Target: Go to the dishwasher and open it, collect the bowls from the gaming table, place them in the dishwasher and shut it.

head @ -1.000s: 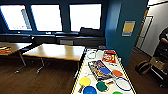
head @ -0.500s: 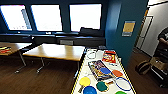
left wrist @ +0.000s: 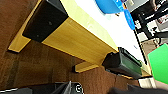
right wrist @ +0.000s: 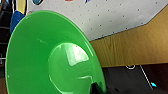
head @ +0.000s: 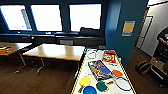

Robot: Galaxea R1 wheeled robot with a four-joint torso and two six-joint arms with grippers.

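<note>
The jaws of the right arm appear to be clamped on the rim of a bright green round plastic bowl [right wrist: 53, 53], though the grip point at the bowl's edge is dark and blurred in the right wrist view, so this is offered as a judgement. Whether the left jaws are apart or together cannot be told.

The collecting step is judged to be in hand: one bowl is carried, while another lies on the long narrow pale-topped counter [head: 86, 63]. A yellow paddle [head: 84, 81], a blue round dish [head: 89, 90], a dark green paddle and an orange paddle are seen near the counter's near end, beside a flat colourful game box [head: 100, 70] and a red box [head: 109, 56].

The green bowl is held beside the counter's wooden side, tilted with its hollow towards the wrist camera. In the left wrist view the blue dish is seen on the counter top, well apart from that arm.

For the next move, a free set of jaws has to be brought over the blue dish, with care that the boxes are not disturbed.
</note>
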